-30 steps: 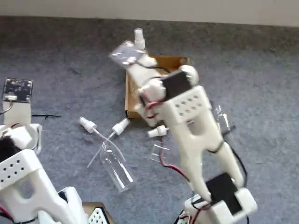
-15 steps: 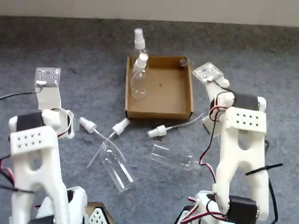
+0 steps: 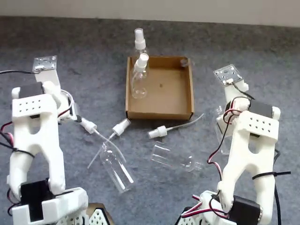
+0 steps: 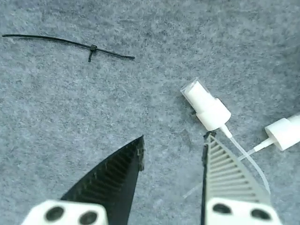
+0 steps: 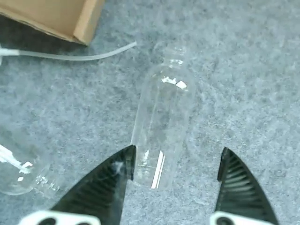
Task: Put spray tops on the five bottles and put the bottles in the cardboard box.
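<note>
Fixed off the arms, the high camera looks steeply down over the grey table point(image 3: 262, 51) from the arms' base side, with the cardboard box point(image 3: 159, 114) farther off. The left wrist camera faces down close above the surface, past the left gripper point(image 4: 173, 140), onto a spray top point(image 4: 206, 107) that the high view shares. The right wrist camera, equally close, looks past the right gripper point(image 5: 177, 150) at a clear bottle point(image 5: 161, 119) and the box's corner.

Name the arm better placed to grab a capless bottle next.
Right. The right pincer, open, hangs over a capless bottle lying near the cardboard box. The left pincer, also open, sits by a loose spray top instead.
</note>
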Robot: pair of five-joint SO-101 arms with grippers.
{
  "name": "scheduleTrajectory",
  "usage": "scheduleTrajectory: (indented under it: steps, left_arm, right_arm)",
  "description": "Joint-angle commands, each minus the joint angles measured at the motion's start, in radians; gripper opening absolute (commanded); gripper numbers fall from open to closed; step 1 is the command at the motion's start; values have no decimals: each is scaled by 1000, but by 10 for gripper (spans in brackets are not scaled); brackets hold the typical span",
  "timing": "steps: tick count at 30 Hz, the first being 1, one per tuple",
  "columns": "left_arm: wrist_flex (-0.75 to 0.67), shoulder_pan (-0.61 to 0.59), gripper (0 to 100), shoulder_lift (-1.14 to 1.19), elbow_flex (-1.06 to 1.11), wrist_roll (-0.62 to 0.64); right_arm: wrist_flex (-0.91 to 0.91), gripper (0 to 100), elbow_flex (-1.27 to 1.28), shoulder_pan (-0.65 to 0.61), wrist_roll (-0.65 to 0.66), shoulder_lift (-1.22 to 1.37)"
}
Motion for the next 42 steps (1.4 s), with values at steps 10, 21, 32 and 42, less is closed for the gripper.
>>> scheduleTrajectory:
  steps: [10, 21, 32, 42]
  left_arm:
    - [-176, 136, 200, 176, -53, 212]
    - [-222, 133, 200, 189, -41, 213]
    - [-319, 154, 198, 191, 59, 215]
    - [-431, 157, 196, 191, 148, 259]
  right_arm:
    - [-64, 241, -31, -68, -164, 269]
    - [-174, 241, -102, -82, -219, 440]
    - [-229, 238, -101, -81, -219, 549]
    - [-286, 238, -97, -79, -219, 556]
